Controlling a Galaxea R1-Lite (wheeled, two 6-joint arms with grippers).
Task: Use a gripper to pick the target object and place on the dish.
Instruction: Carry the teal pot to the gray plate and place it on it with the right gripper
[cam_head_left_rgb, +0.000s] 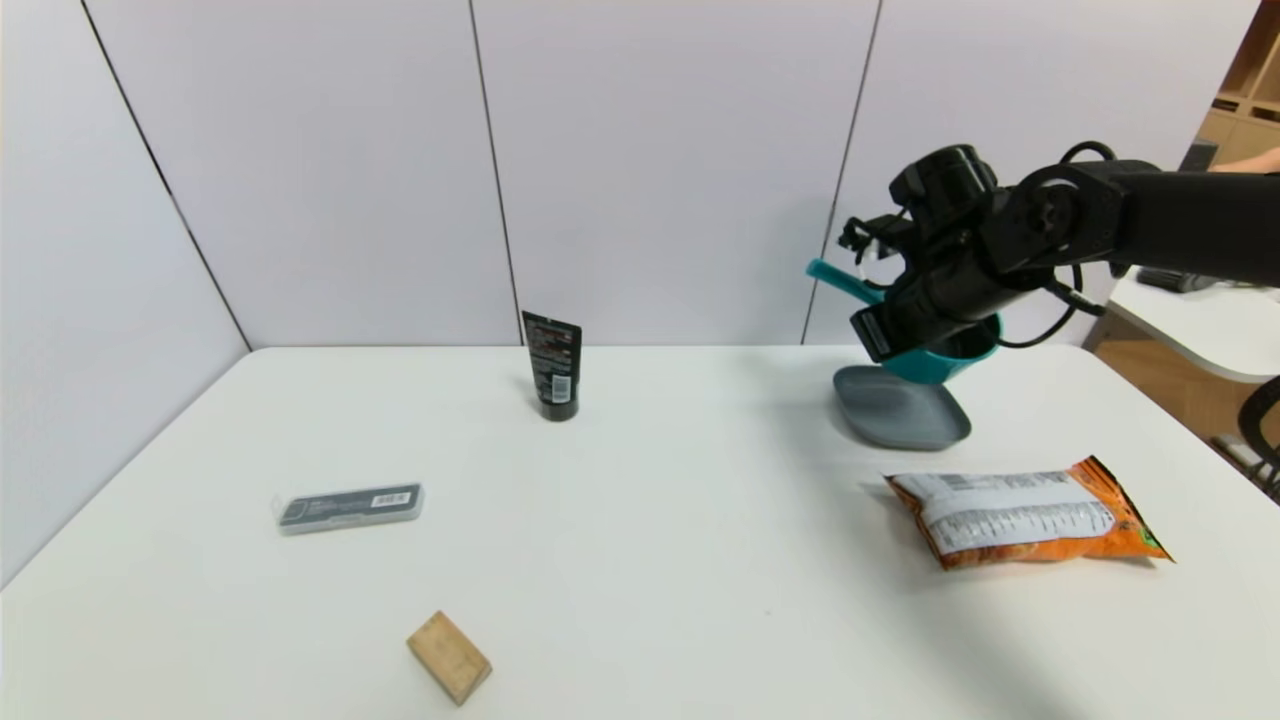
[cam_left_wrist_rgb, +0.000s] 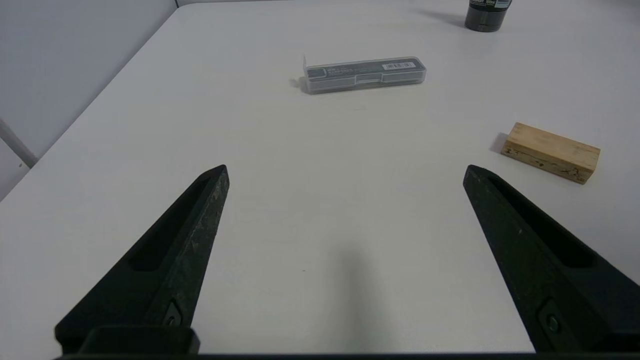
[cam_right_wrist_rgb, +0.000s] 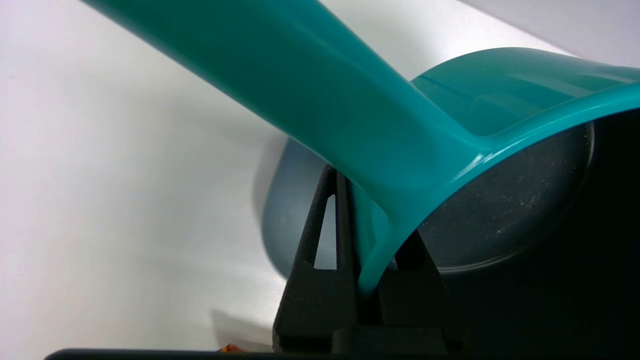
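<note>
- The teal saucepan (cam_head_left_rgb: 945, 362) hangs in the air over the far right part of the white worktop (cam_head_left_rgb: 680, 520), tilted, with its straight handle pointing up and to the left.
- The right gripper (cam_right_wrist_rgb: 367, 260) is clamped on the saucepan's rim beside the handle root, one finger inside the dark bowl and one outside against the wall.
- The grey dish (cam_head_left_rgb: 900, 408) lies just under the pan near the worktop's far edge; whether pan and dish touch I cannot tell.
- An orange snack bag (cam_head_left_rgb: 1030, 512) lies flat nearer the front, close to the right edge, with a bare strip between it and the dish.
- A black tube (cam_head_left_rgb: 553, 366) stands on its cap at the middle of the far edge, well apart from the dish; the worktop between them is bare.
- On the left half lie a clear plastic case (cam_left_wrist_rgb: 364, 74) and, near the front edge, a wooden block (cam_left_wrist_rgb: 550, 152).
- The left gripper (cam_left_wrist_rgb: 345, 172) sits above the near left part, fingers spread wide, holding nothing.
</note>
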